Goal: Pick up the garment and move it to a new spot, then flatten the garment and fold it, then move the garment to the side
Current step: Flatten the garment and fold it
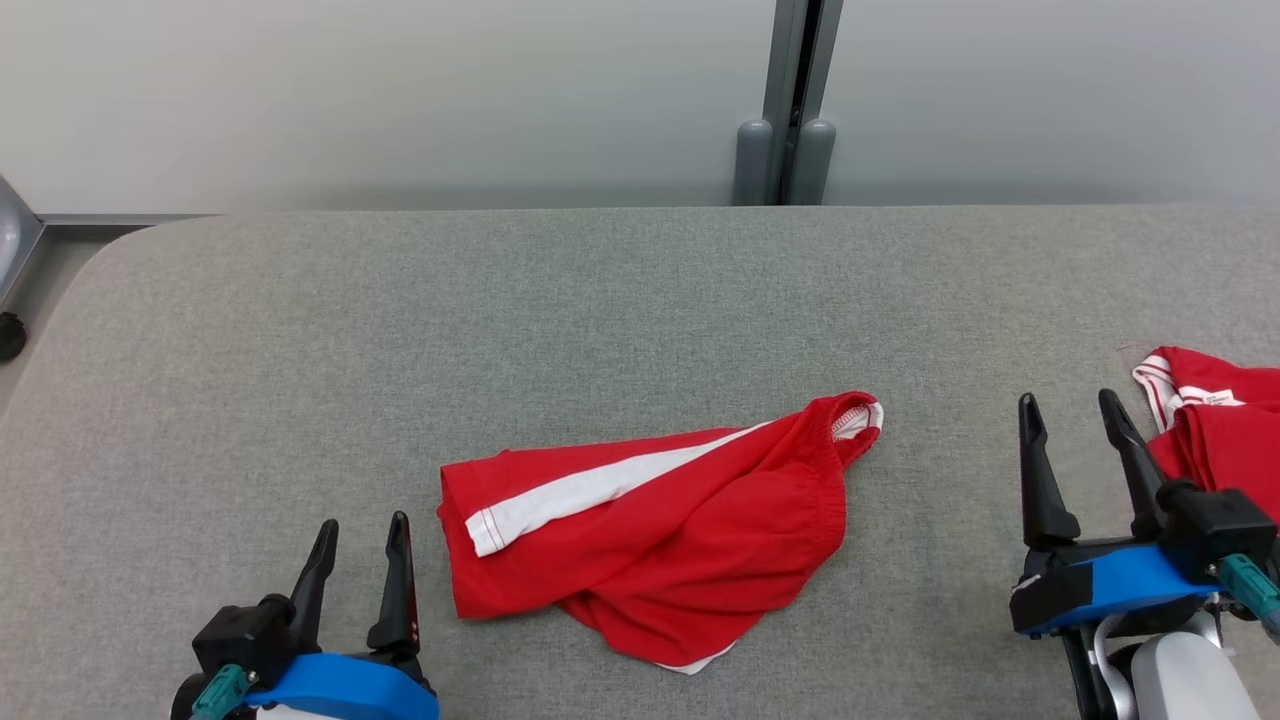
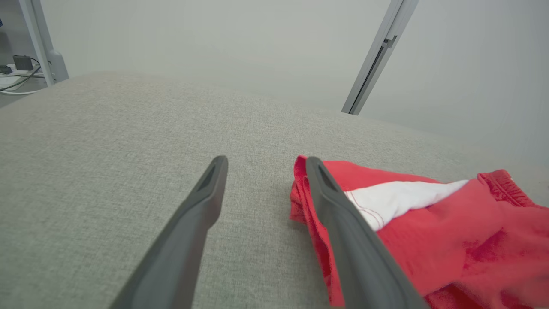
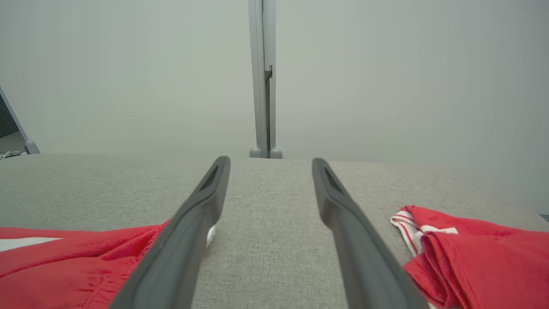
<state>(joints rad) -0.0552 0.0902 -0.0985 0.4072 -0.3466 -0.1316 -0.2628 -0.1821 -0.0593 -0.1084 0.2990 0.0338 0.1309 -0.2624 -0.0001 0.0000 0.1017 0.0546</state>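
I see the crumpled red fabric shorts with a white side stripe [image 1: 650, 520] lying centrally on the grey cloth-covered table [image 1: 400, 330], between my left gripper [image 1: 365, 521] and right gripper [image 1: 1068, 398], both spread wide and empty.

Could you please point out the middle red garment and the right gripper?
middle red garment [image 1: 680, 530], head view, on the red fabric near its centre.
right gripper [image 1: 1067, 400], head view, midway between its fingertips.

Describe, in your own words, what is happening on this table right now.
A two-armed robot faces a grey table. Crumpled red shorts with a white stripe lie between its left gripper and right gripper, both open and holding nothing. A second red garment lies beside the right gripper.
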